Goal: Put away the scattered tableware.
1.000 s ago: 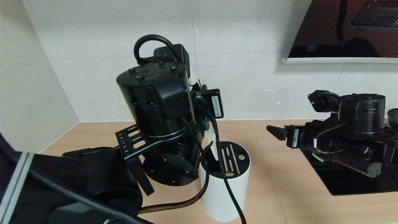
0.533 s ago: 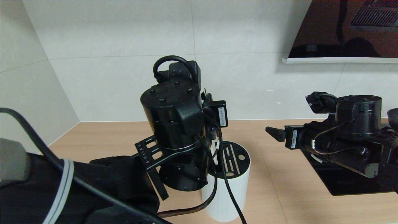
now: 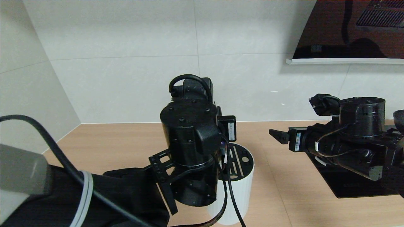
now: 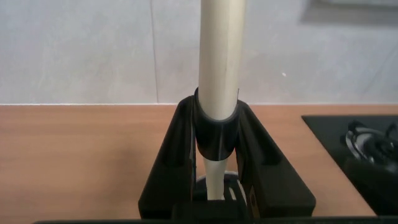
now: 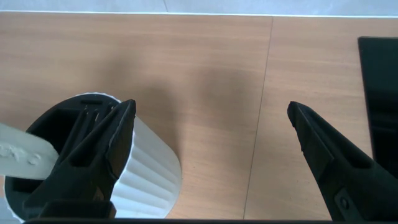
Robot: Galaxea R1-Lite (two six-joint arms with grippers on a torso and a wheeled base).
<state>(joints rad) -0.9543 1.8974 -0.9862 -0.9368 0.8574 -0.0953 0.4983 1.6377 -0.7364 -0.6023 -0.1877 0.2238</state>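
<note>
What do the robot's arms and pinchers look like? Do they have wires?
Both are black. The left arm has a fat round joint with bolts on top, a slotted bracket, looping black cables and a white sticker. The right arm has a round joint, thin wires and a white sticker. The right gripper has two pointed black fingers.

A light wooden bench [image 3: 110, 142] runs across the room, with thin seams between its boards. Behind the bench stands a back wall [image 3: 126, 82] of large pale grey tiles with fine joints. At the left end of the bench, a side wall [image 3: 22, 94] of the same tiles meets the back wall in a corner. A black glass cooktop [image 3: 341, 189] is set into the bench at its right end. A dark glossy hood [image 3: 347, 28] hangs above that end. The light is soft and even.
</note>
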